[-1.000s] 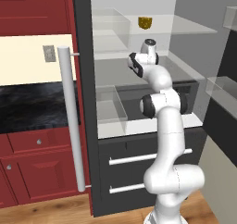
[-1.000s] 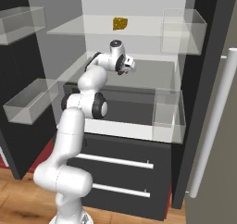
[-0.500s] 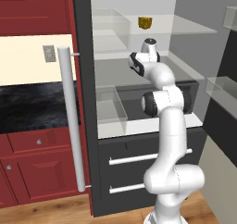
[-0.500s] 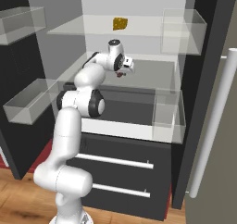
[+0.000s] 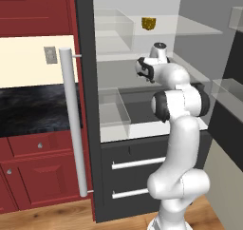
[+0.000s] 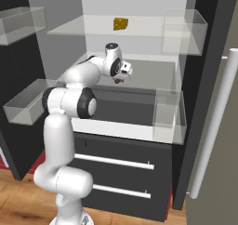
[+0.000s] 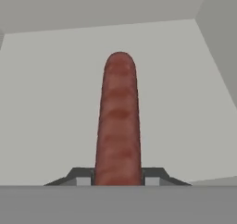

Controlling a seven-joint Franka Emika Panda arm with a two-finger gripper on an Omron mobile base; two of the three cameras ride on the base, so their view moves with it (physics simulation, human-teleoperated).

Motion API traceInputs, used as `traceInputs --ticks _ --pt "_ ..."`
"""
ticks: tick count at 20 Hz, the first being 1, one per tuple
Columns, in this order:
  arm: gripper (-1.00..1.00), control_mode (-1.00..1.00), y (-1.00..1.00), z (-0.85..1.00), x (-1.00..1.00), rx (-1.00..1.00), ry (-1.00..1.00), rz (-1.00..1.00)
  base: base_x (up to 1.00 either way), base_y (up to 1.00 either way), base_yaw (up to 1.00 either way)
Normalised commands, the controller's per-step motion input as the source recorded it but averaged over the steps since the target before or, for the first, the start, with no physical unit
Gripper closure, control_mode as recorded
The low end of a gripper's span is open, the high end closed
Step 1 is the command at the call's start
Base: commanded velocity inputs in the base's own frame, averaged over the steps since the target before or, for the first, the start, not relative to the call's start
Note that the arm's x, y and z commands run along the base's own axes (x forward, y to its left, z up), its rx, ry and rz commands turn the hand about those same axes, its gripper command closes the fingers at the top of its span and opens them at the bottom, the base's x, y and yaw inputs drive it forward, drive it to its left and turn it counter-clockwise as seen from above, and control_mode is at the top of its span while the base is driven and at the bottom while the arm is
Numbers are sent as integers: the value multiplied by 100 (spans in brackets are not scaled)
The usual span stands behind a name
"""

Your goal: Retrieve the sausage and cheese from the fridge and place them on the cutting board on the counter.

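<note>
The end effector (image 7: 118, 181) is closed on the sausage (image 7: 118, 121), one finger against each side of its near end; the sausage points straight away from the hand over a pale fridge shelf (image 7: 55, 102). From the right base view the end effector (image 6: 119, 79) sits inside the open fridge (image 6: 204, 56), over the middle shelf. The cheese (image 6: 121, 23) rests on the shelf above, well apart from the hand.

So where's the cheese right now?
The cheese sits on the fridge's upper shelf, toward the back, above the gripper, which is shut on the sausage one shelf lower.
</note>
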Motion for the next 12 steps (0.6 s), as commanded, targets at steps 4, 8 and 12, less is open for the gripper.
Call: traceInputs --ticks 4,8,12 --pt "100 -100 0 -3 -94 0 3 0 0 0 0" --pt "100 -100 0 0 -94 0 0 0 0 0 0" --pt "100 -100 4 -1 -94 0 0 0 0 0 0"
